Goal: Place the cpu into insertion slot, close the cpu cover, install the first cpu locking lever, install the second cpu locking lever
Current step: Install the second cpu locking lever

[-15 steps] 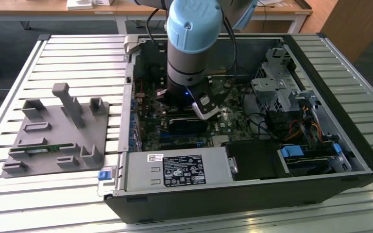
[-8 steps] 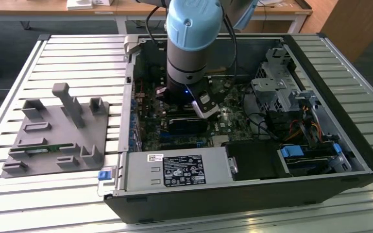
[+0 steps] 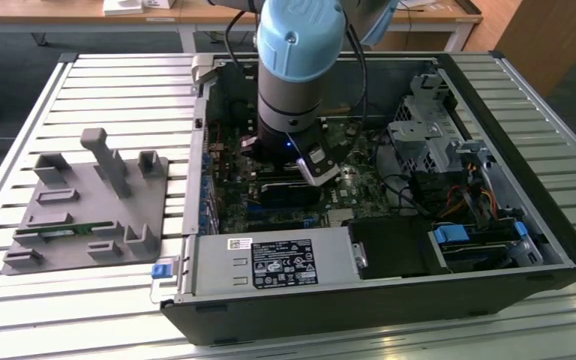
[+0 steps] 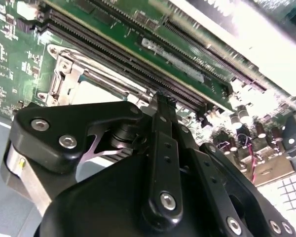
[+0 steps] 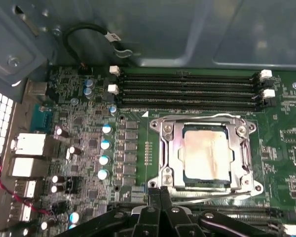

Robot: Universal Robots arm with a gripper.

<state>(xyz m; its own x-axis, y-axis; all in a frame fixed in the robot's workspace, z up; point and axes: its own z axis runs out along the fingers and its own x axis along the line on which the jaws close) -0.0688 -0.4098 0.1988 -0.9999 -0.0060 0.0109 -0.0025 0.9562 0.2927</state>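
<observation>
In the first wrist view the cpu (image 5: 207, 154), a dull silver square, lies flat in the insertion slot (image 5: 255, 188) on the green motherboard. The cpu cover (image 5: 171, 148), a silver frame, lies down around the chip. Thin wire levers run along two opposite sides of the socket (image 5: 202, 117); whether they are latched I cannot tell. My gripper (image 5: 160, 191) hovers at the socket's edge with its black fingers pressed together and nothing between them. In the second wrist view the gripper (image 4: 160, 101) points at the same edge of the cover (image 4: 64, 79). The arm (image 3: 293, 82) reaches down into the case.
Long black memory slots (image 5: 187, 91) run beside the socket. Capacitors (image 5: 106, 145) and rear ports (image 5: 32, 145) stand on its other side. The open case holds a power supply (image 3: 273, 262), a drive cage (image 3: 428, 142) and cables. A grey fixture (image 3: 88, 210) sits at the exterior view's left.
</observation>
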